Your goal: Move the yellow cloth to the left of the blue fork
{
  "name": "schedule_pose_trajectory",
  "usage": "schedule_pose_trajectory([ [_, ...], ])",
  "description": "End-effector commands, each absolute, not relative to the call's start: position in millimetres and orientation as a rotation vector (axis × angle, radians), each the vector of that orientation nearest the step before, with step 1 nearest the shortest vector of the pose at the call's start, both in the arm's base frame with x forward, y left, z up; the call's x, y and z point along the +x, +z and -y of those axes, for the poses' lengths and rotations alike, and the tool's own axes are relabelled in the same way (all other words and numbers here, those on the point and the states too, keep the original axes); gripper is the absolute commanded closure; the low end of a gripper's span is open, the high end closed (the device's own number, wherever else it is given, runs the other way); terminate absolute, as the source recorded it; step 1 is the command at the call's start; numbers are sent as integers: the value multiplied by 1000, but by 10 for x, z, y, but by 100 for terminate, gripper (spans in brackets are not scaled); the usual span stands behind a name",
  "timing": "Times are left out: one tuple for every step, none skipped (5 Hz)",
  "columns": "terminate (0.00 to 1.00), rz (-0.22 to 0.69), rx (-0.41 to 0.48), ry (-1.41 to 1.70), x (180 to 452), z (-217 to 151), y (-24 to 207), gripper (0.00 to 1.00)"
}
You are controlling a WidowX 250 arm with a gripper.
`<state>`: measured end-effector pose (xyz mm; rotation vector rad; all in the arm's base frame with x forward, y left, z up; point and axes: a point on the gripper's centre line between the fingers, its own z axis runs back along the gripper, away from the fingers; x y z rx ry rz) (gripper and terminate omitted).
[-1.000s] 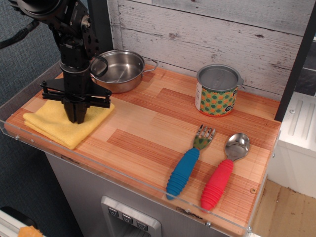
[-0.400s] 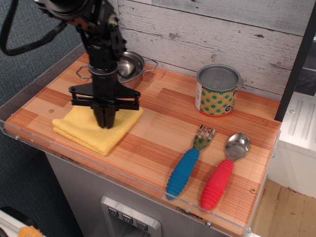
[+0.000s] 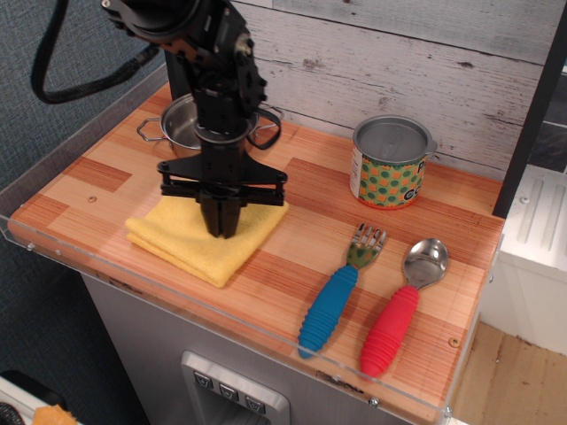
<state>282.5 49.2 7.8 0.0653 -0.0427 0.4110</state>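
The yellow cloth (image 3: 190, 243) is a folded pale-yellow terry square lying on the wooden counter, left of centre. My gripper (image 3: 221, 232) points straight down onto the cloth's right half, its black fingers together and pressing on the fabric. The blue fork (image 3: 335, 292) lies at the front right, its ribbed blue handle towards the front edge and its greenish tines pointing back. The cloth's right corner is about a hand's width left of the fork.
A steel pot (image 3: 177, 124) stands at the back left, partly behind the arm. A polka-dot tin can (image 3: 390, 164) stands at the back right. A red-handled spoon (image 3: 399, 310) lies right of the fork. A clear acrylic rim (image 3: 221, 310) edges the counter front.
My gripper has dragged the yellow cloth to the right along the counter, from the far left edge towards the fork. The fork, spoon, can and pot have not moved.
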Motion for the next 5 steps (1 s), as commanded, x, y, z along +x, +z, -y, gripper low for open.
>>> schedule_pose_trajectory([
  [0,47,22,420,2760,-276,123,100],
  [0,37,23,436,2759,-182,106,100],
  [0,42,25,407,2751,-82,127,100],
  [0,47,47,409,2733,-12,148,100],
  [0,49,94,477,2717,-69,182,100],
])
